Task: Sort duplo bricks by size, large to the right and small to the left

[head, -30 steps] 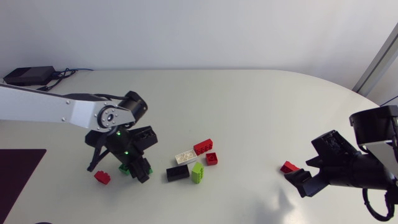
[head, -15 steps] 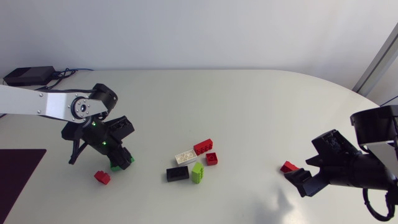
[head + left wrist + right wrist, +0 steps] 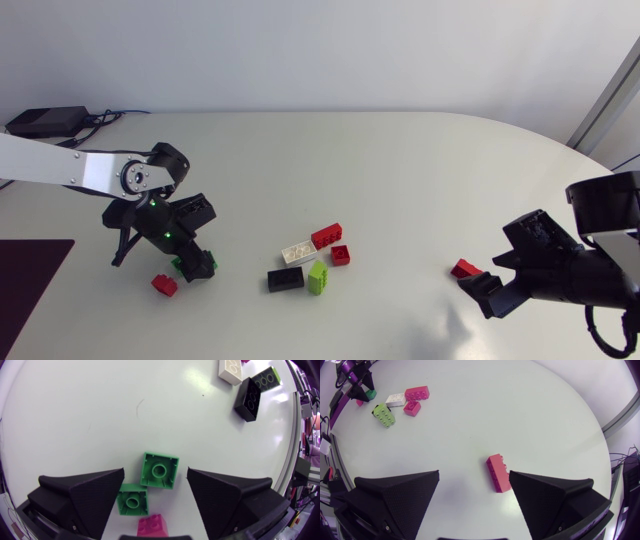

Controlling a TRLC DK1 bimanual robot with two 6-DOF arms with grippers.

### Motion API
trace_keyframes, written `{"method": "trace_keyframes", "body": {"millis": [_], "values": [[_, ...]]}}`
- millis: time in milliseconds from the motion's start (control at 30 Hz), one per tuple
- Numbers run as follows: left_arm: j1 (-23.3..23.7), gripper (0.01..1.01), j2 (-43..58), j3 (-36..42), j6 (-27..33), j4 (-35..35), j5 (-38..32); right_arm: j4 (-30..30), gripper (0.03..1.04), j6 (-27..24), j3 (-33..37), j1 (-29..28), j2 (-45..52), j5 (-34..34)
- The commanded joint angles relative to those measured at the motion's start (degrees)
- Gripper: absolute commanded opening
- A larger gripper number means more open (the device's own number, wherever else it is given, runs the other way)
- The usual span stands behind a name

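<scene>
- Left gripper [image 3: 155,474]: jaws wide, over the table's [image 3: 400,170] left part, holding nothing.
- Green brick [image 3: 159,469] lies flat between its fingers, clear of both.
- Second green brick [image 3: 133,500] sits corner to corner with the first, tucked by one finger.
- Small red brick [image 3: 164,285] lies just beside the greens, under the wrist.
- Mid-table cluster: white brick [image 3: 298,251], long red brick [image 3: 326,236], red square brick [image 3: 341,254], black brick [image 3: 286,278], lime brick [image 3: 318,277].
- Right gripper [image 3: 474,475]: jaws wide, raised at the table's right.
- Red brick [image 3: 498,473] lies on the table well below its fingertips, not gripped.
</scene>
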Motion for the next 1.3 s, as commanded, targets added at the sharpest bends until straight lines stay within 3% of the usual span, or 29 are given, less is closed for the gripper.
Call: {"method": "trace_keyframes", "body": {"millis": [0,233,500,800,1267], "values": [[-2.5,0.984,-2.9,0.2,-0.6,-1.4,0.6,-0.7,1.0,0.7,-1.9,0.4,-0.6,-0.4],[-12.1,0.984,-9.0,1.1,-3.7,-2.0,1.3,-1.1,1.0,0.8,-1.4,0.4,-0.7,-0.4],[-20.4,0.984,-4.9,4.2,-5.5,-3.6,3.3,-1.1,1.0,0.8,-1.6,0.4,-0.6,-0.4],[-21.5,0.982,-3.6,4.3,-5.6,-3.6,3.7,-0.9,1.0,2.7,0.4,3.1,0.8,-0.4],[-25.5,0.967,4.7,6.3,-6.0,-0.1,4.2,-0.7,1.0,2.7,-0.8,2.8,0.4,-0.1]]}}
